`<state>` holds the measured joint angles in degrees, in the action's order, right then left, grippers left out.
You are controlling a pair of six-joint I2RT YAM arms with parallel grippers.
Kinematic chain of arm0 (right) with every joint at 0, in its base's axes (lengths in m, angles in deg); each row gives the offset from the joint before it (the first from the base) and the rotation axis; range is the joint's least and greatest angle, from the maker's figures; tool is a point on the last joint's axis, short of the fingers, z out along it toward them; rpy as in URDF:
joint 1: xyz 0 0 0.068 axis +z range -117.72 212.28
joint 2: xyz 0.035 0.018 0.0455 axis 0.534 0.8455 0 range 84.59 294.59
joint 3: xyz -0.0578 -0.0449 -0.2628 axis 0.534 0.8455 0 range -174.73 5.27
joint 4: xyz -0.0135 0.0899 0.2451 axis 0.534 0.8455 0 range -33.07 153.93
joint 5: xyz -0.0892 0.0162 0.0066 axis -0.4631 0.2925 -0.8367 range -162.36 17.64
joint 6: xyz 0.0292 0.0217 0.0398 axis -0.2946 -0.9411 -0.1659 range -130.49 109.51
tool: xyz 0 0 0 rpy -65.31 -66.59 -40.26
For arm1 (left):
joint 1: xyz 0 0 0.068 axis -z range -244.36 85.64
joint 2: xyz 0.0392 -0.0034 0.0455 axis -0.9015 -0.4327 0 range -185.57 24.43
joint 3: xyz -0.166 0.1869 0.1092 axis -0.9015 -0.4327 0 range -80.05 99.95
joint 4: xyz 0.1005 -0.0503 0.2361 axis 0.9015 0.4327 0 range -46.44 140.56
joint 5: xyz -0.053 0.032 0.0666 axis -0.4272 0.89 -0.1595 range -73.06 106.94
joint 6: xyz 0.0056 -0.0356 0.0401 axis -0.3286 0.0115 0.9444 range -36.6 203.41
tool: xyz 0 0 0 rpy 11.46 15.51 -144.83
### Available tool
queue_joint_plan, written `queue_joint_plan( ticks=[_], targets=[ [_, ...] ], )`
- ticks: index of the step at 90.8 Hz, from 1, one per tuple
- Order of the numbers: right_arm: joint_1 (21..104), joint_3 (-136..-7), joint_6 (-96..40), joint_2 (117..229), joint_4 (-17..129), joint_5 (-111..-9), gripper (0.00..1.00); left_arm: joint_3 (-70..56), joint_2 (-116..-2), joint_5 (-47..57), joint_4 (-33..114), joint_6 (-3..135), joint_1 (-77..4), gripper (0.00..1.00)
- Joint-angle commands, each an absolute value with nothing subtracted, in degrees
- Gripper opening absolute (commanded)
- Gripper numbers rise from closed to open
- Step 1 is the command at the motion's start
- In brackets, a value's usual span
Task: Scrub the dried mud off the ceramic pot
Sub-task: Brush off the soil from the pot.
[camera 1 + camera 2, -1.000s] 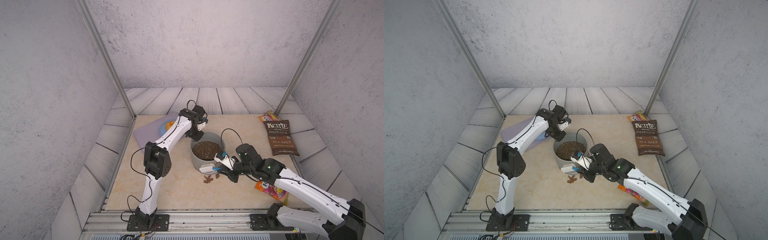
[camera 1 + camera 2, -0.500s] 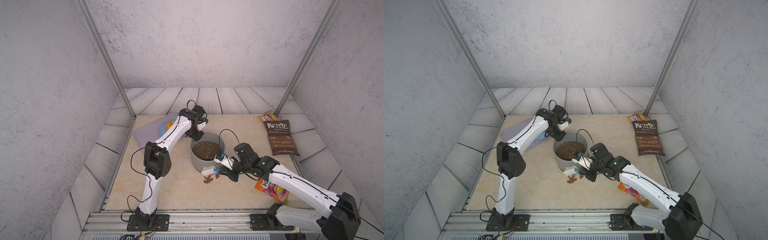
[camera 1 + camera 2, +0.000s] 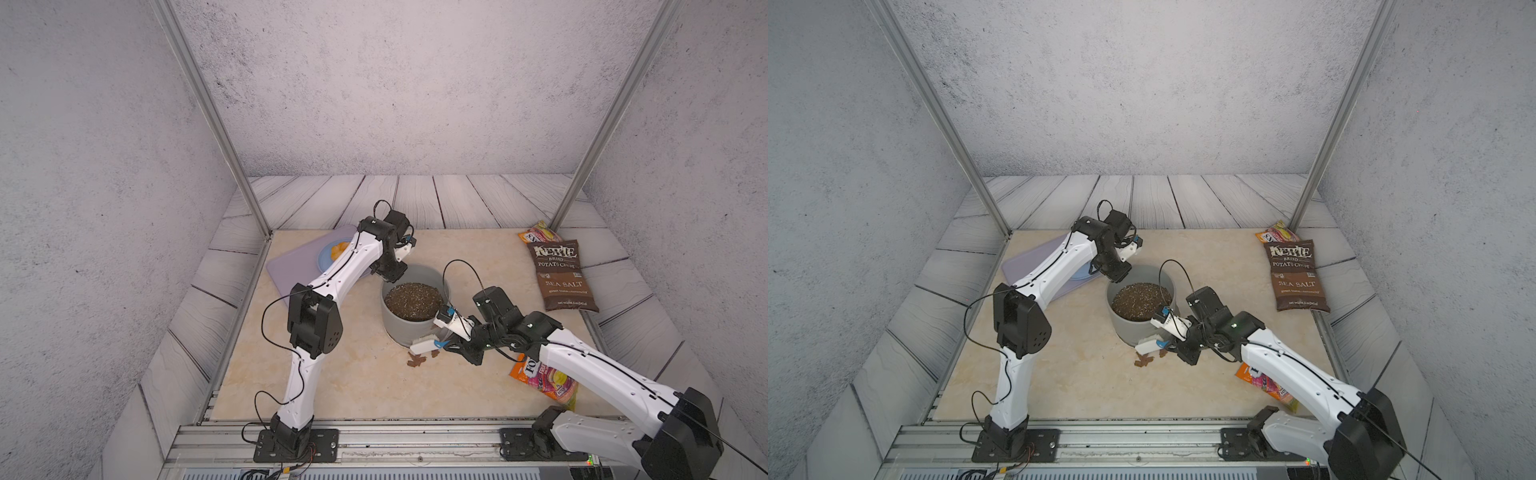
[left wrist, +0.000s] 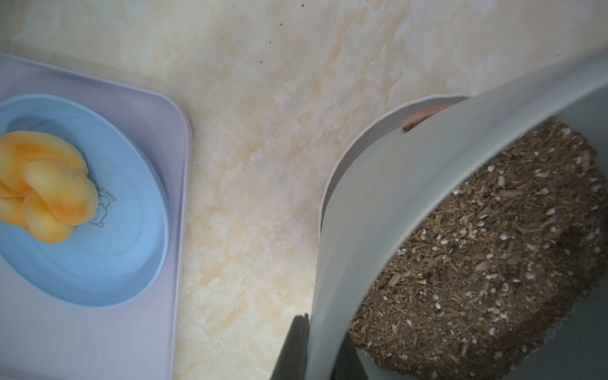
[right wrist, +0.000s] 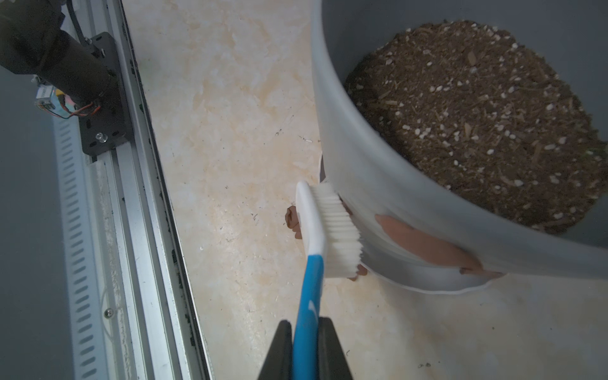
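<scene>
My right gripper (image 5: 304, 332) is clamped on the blue handle of the brush (image 5: 332, 227), whose bristles press low on the near wall of the ceramic pot (image 5: 378, 171). The dried mud (image 5: 424, 243) lies just beside the bristles, further round that wall, its length following the curve. The left gripper (image 4: 324, 342) pinches the far rim, seemingly tight, so the right arm is nearer.

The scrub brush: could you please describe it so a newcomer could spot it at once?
Find the grey ceramic pot of soil mid-table. Against its near lower wall sits the brush, held in the jaws of the right gripper. Unlike the brown dried mud beside it, it has white bristles and a blue handle.
</scene>
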<state>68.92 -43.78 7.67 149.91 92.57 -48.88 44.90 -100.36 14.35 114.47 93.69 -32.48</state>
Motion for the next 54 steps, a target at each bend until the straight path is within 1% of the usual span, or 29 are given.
queue_joint_plan(
  ticks=[1, 19, 31, 39, 54],
  targets=[
    [67.8, -42.8, 6.7, 147.0, 96.7, -52.4, 0.00, 44.9, -102.5, 16.2, 116.4, 99.0, -32.8, 0.00],
    [69.5, -42.1, 5.6, 142.1, 97.3, -48.1, 0.00, 45.1, -102.6, 16.5, 116.0, 98.8, -32.8, 0.00],
    [70.6, -43.7, 6.1, 141.5, 100.2, -45.0, 0.00, 45.7, -102.6, 17.0, 115.8, 98.3, -32.8, 0.04],
    [70.8, -44.7, 6.3, 141.0, 100.8, -43.8, 0.00, 46.4, -102.4, 17.2, 116.3, 97.5, -32.8, 0.09],
    [70.7, -47.2, 5.1, 141.7, 99.5, -43.4, 0.00, 46.9, -101.4, 18.2, 117.1, 94.9, -32.8, 0.23]
  ],
)
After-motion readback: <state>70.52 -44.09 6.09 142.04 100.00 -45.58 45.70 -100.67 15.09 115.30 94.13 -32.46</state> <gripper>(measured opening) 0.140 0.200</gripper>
